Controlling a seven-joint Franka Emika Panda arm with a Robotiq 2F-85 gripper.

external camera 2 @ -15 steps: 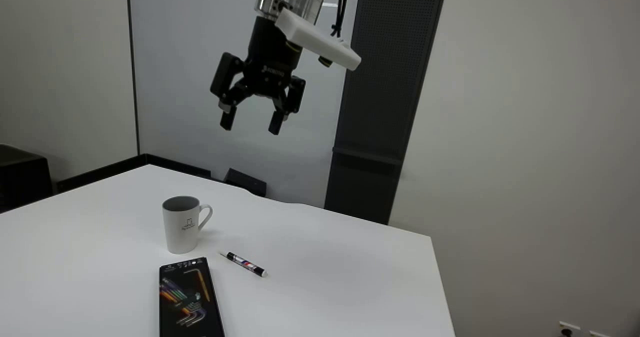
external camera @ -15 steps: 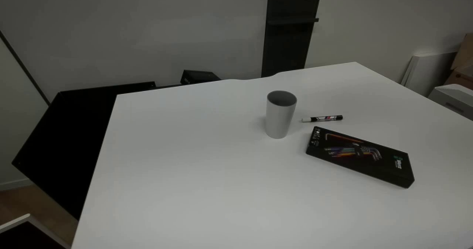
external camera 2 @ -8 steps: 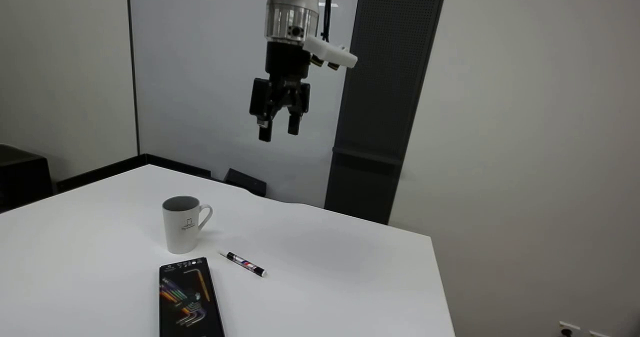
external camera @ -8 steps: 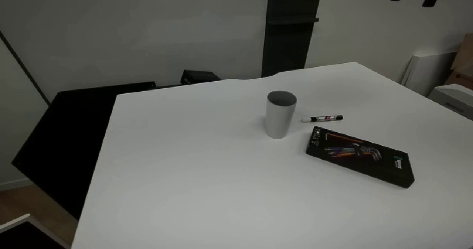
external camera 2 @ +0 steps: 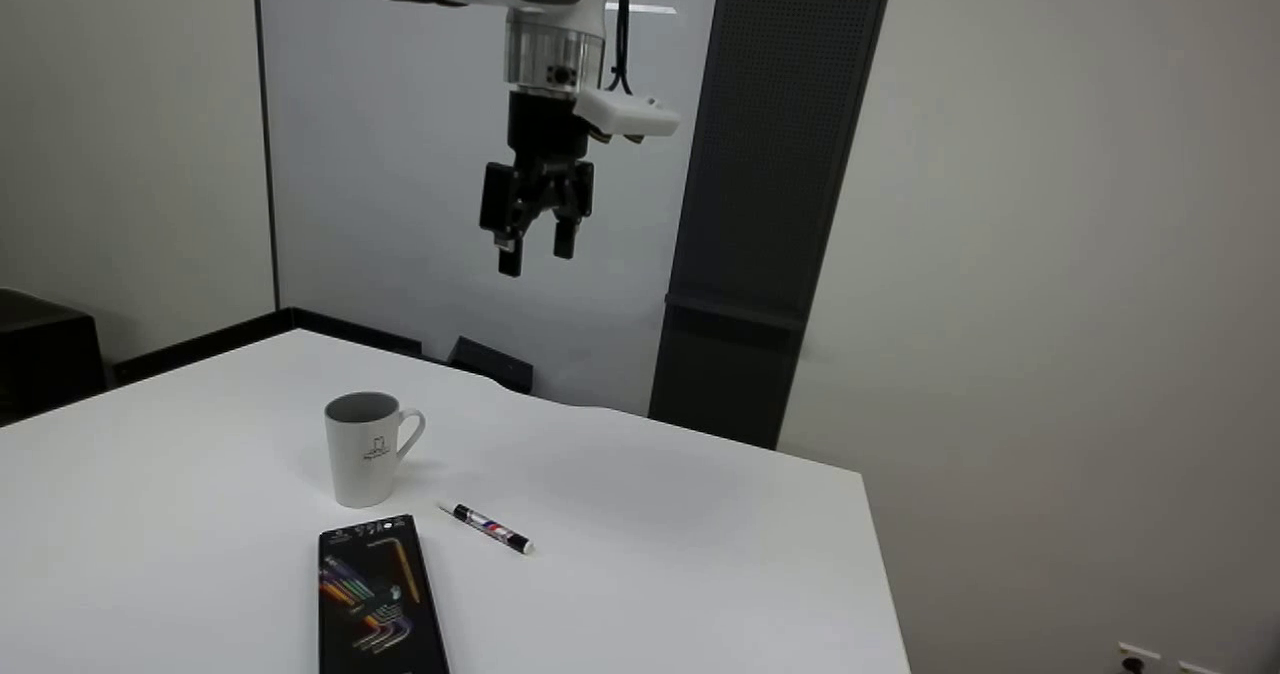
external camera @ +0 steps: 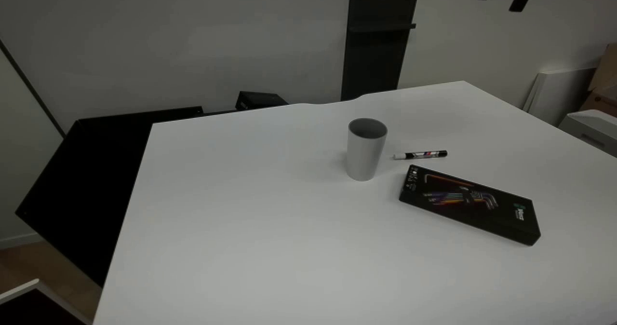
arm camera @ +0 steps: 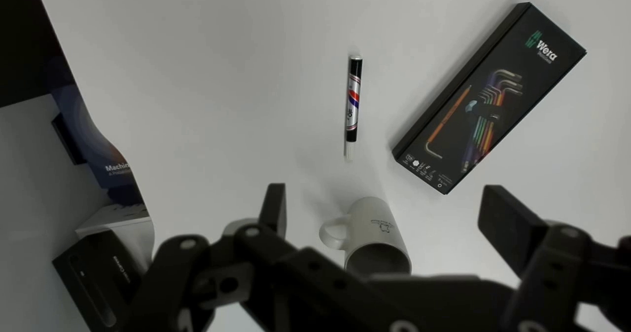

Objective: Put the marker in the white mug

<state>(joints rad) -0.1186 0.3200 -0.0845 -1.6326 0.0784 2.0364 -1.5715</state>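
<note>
Marker (wrist view, upper centre) is lying on the surface near the white mug, while the claw is hanging spread and empty, presumably for a straddling grasp.

The white counter carries the white mug, upright, the marker, lying on its side near the mug, and a black Wera box lying flat, apart from both.
</note>
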